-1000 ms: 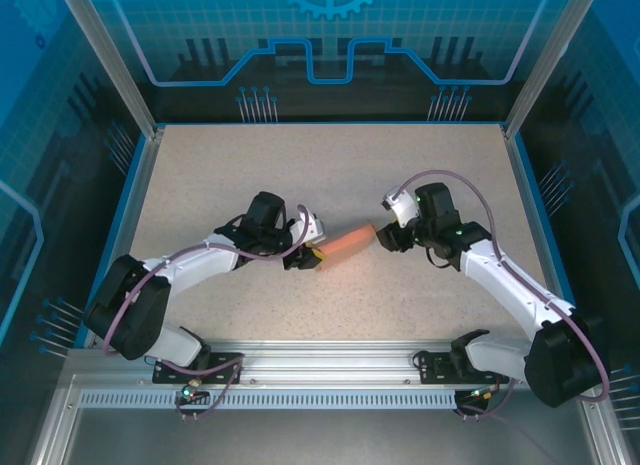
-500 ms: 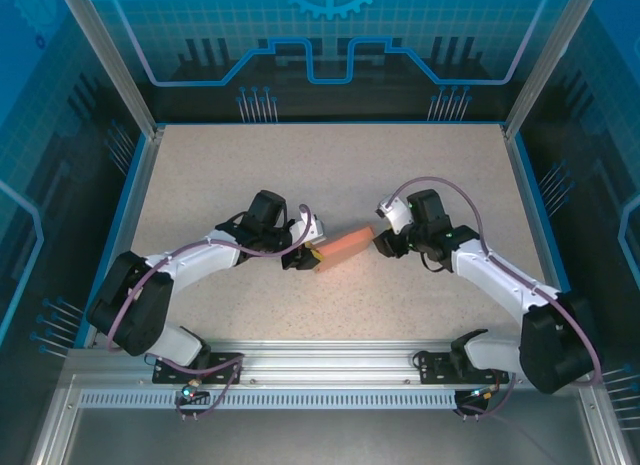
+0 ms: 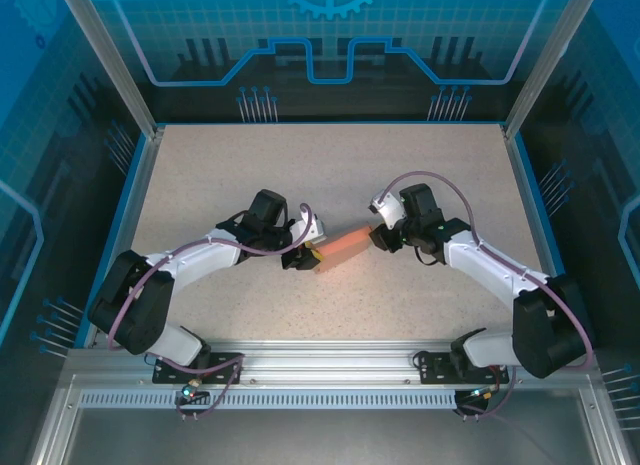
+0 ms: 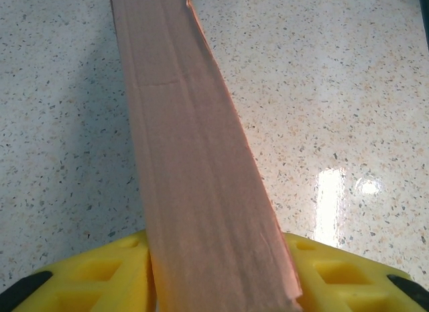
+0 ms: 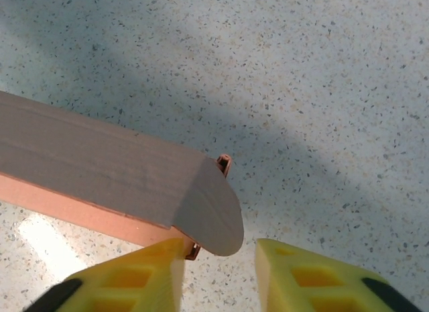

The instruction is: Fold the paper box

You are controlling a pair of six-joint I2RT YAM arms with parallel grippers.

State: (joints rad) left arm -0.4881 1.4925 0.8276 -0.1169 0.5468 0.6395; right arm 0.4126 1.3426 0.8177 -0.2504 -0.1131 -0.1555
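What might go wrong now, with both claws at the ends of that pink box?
The right gripper has its open fingers either side of the rounded end flap; closing there might crease the thin card rather than tuck it. The left gripper clamps the paper box at the other end alone, so a push from the right could twist it or slide it loose.

The paper box lies mid-table on a slant, right end farther back. Left gripper sits at the box's left end, fingers either side of it. Right gripper sits at the box's right end, one finger against the end flap, the other just clear.
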